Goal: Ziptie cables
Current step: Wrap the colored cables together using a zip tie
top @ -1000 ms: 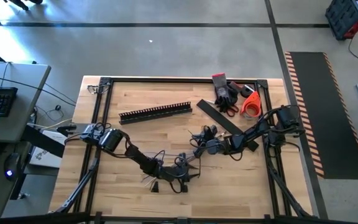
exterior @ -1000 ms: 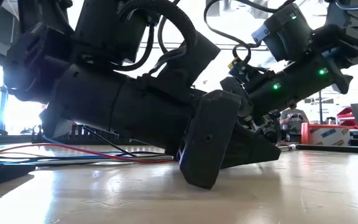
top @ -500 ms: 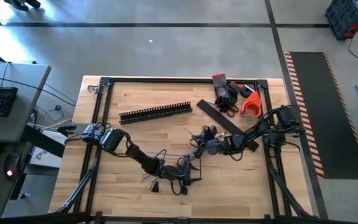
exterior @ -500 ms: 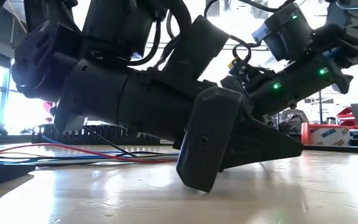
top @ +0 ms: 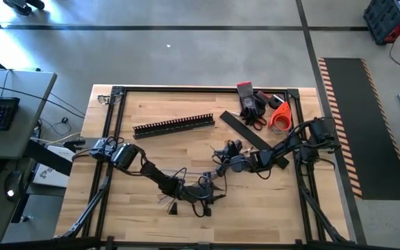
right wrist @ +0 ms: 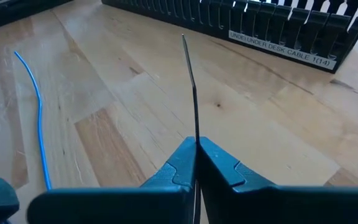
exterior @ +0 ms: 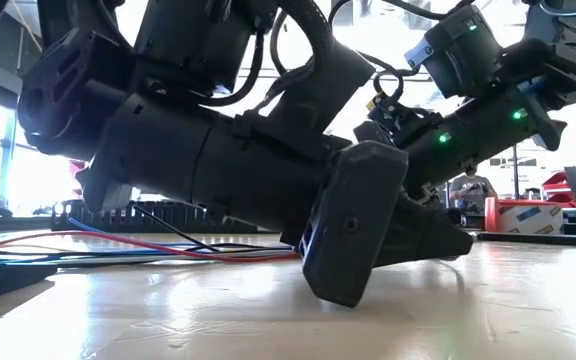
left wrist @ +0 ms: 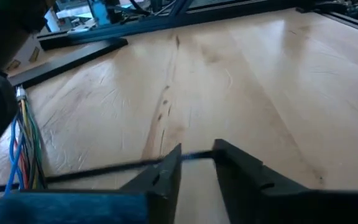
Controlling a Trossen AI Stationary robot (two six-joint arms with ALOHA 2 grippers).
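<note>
High: both arms met mid-worktop (top: 144, 149), cables (top: 179, 173) between them. Low: cables (exterior: 118, 250) lay flat on wood. Left wrist: left gripper (left wrist: 196, 163) jaws slightly apart around a thin black strand (left wrist: 98, 169). Right wrist: right gripper (right wrist: 196, 154) jaws pressed together, pinching a thin black strip (right wrist: 191, 87); slotted rail (right wrist: 260, 31) beyond.

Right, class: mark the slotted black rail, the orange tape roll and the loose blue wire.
slotted black rail (top: 174, 126): high view, middle of its toothed length.
orange tape roll (top: 280, 117): high view, on its orange ring.
blue wire (right wrist: 37, 106): right wrist view, midway along the strand.
</note>
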